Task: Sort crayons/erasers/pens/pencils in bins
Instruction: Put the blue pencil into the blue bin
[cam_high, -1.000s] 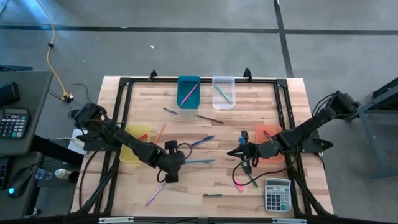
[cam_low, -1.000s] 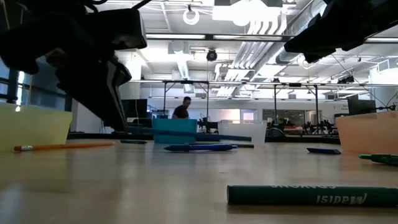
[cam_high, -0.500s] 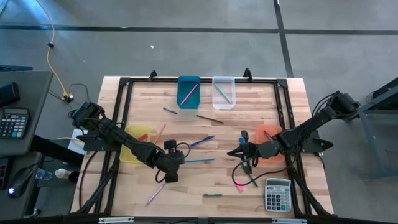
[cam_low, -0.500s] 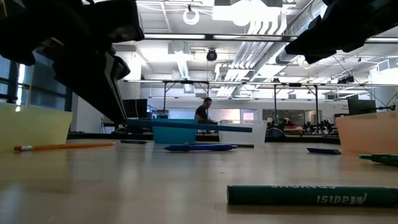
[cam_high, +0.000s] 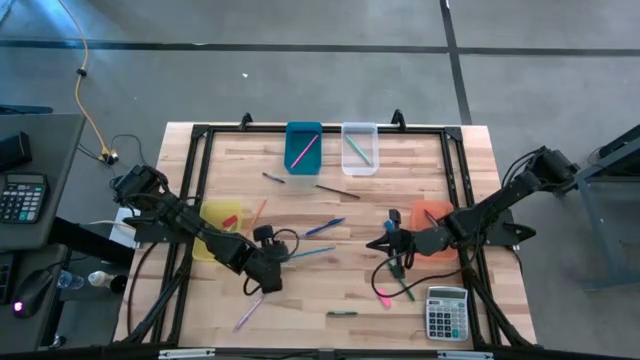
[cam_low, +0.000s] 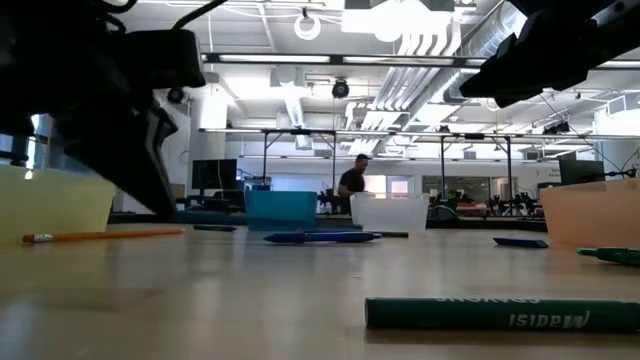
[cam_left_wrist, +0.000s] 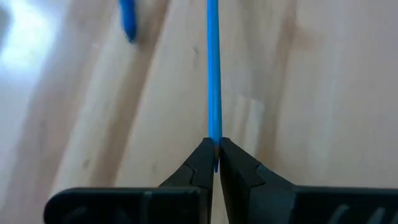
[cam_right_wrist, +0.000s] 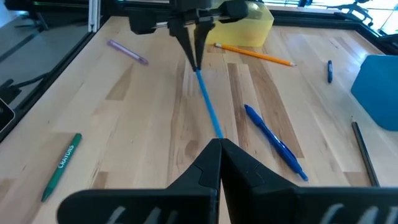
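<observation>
My left gripper (cam_high: 277, 264) is near the table's middle, shut on one end of a thin blue stick (cam_high: 310, 253); the stick points toward the table's right. The right wrist view shows that gripper (cam_right_wrist: 198, 62) slanting down with the stick (cam_right_wrist: 208, 102) below it. My right gripper (cam_high: 372, 245) hovers shut and holds nothing, a little right of the stick's free end. The yellow bin (cam_high: 218, 222) is on the left and the orange bin (cam_high: 432, 225) on the right. The teal bin (cam_high: 303, 147) and the clear bin (cam_high: 359, 148) stand at the far edge. My left gripper pinches the blue stick's left end (cam_left_wrist: 214, 134) between its two fingertips. The fingers slant down from the table's left side, and the stick runs on in line with them. Whether the stick's free end (cam_right_wrist: 219, 132) rests on the table, I cannot tell.
A blue pen (cam_high: 325, 227), an orange pencil (cam_high: 257, 213), a purple crayon (cam_high: 248, 312), a green crayon (cam_high: 341, 313) and two dark pens (cam_high: 337, 191) lie loose on the wood. A grey calculator (cam_high: 447, 312) sits at the near right. A black frame (cam_high: 200, 135) edges the table.
My left gripper has gone a little toward the table's left edge and rolled, staying shut on the blue stick. The stick has come along leftward and turned slightly, its free end now pointing a bit more toward the far edge.
</observation>
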